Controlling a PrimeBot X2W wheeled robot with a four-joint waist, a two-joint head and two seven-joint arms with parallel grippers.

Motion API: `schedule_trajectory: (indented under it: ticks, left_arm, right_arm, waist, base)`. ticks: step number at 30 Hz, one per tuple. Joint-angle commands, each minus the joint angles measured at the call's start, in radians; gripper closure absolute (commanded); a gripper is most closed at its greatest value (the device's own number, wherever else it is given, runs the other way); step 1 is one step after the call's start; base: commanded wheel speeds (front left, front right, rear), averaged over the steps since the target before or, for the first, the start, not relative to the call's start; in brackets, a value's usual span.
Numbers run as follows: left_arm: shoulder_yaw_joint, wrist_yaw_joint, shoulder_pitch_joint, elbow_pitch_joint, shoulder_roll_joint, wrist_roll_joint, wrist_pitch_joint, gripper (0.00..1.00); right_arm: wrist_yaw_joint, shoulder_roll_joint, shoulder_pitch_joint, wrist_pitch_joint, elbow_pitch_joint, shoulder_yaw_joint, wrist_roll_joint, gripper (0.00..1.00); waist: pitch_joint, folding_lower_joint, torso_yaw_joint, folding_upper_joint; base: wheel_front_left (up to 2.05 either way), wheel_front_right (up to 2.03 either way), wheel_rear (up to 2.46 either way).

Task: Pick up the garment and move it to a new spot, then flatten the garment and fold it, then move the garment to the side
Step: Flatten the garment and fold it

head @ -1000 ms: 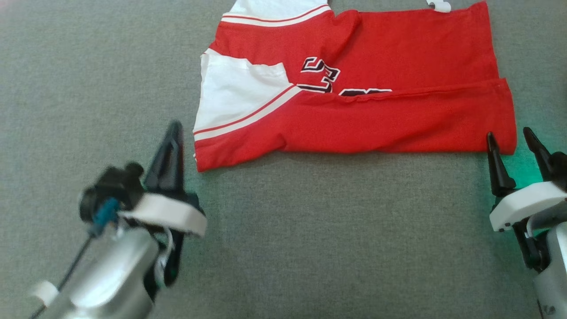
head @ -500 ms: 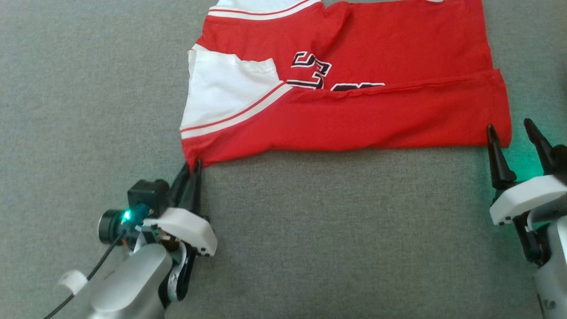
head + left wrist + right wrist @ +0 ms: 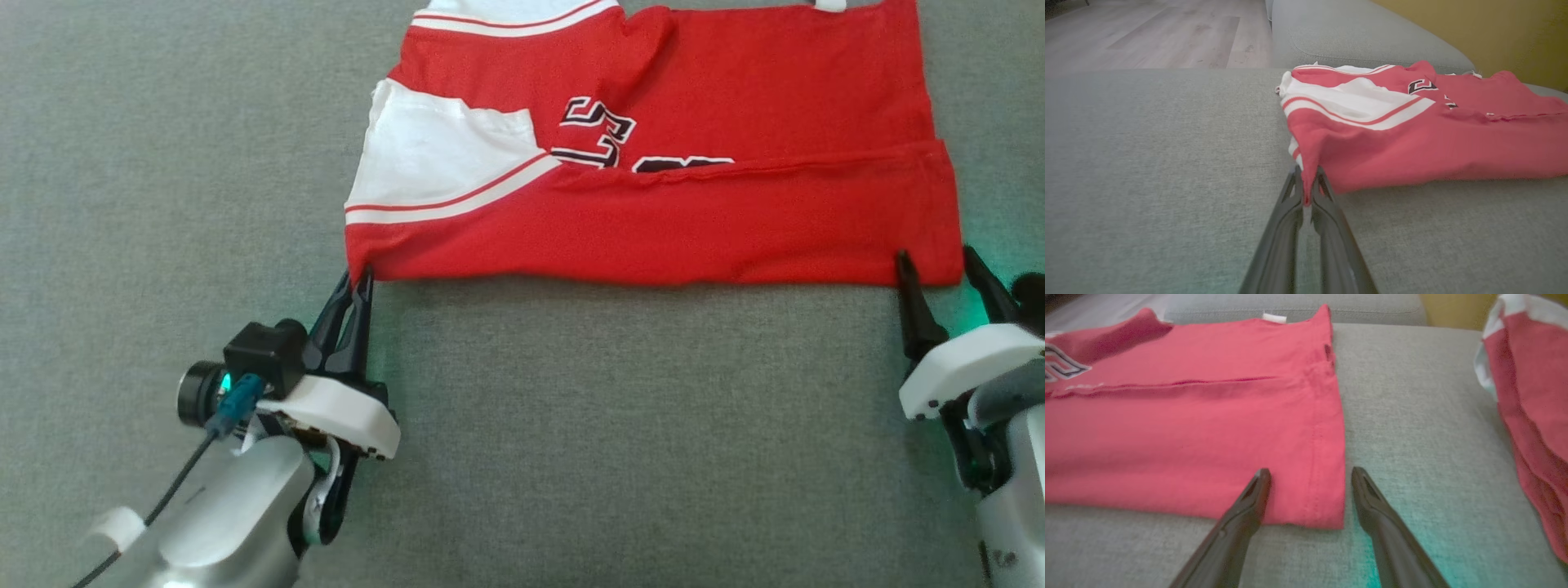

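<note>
Red garment [image 3: 694, 220]: left end effector [image 3: 362, 278] pinches its lower-left corner; right end effector [image 3: 935, 253] stands spread around the lower-right corner.

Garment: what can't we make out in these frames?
Far edge of the garment: cut off by the head view's top edge.
Black print: its lower part is hidden under the folded-over red layer in the head view, so it is unreadable.
Red-and-white cloth: cut off by the right wrist view's right edge and blurred; what it is cannot be told.
Right hand: open astride the near corner; contact with the fabric cannot be told.
</note>
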Motion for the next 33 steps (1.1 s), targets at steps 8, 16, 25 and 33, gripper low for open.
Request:
schedule_trajectory:
  ticks: [8, 16, 25, 33]
  left_arm:
    - [0.049, 0.034, 0.003, -0.089, 0.074, 0.011, -0.003, 1.00]
    - [0.036, 0.063, 0.077, -0.165, 0.118, 0.009, 0.012, 1.00]
    - [0.001, 0.139, 0.263, -0.334, 0.187, 0.003, 0.029, 1.00]
    - [-0.038, 0.213, 0.419, -0.473, 0.219, -0.014, 0.052, 1.00]
  right_arm:
    - [0.007, 0.017, -0.024, 0.213, -0.006, 0.002, -0.007, 0.29]
    - [0.007, -0.052, 0.047, 0.380, -0.112, 0.063, 0.084, 1.00]
    - [0.007, -0.184, 0.300, 0.445, -0.377, 0.045, 0.195, 1.00]
    - [0.007, -0.198, 0.428, 0.447, -0.484, -0.007, 0.202, 1.00]
  waist:
    - [-0.017, -0.0001, 0.011, 0.0000]
    - [-0.062, -0.0001, -0.003, 0.0000]
    - [-0.099, -0.0001, -0.021, 0.0000]
    - [-0.118, -0.0001, -0.032, 0.0000]
  base:
    - [0.00, 0.00, 0.00]
    - [0.00, 0.00, 0.00]
    - [0.00, 0.00, 0.00]
    - [0.00, 0.00, 0.00]
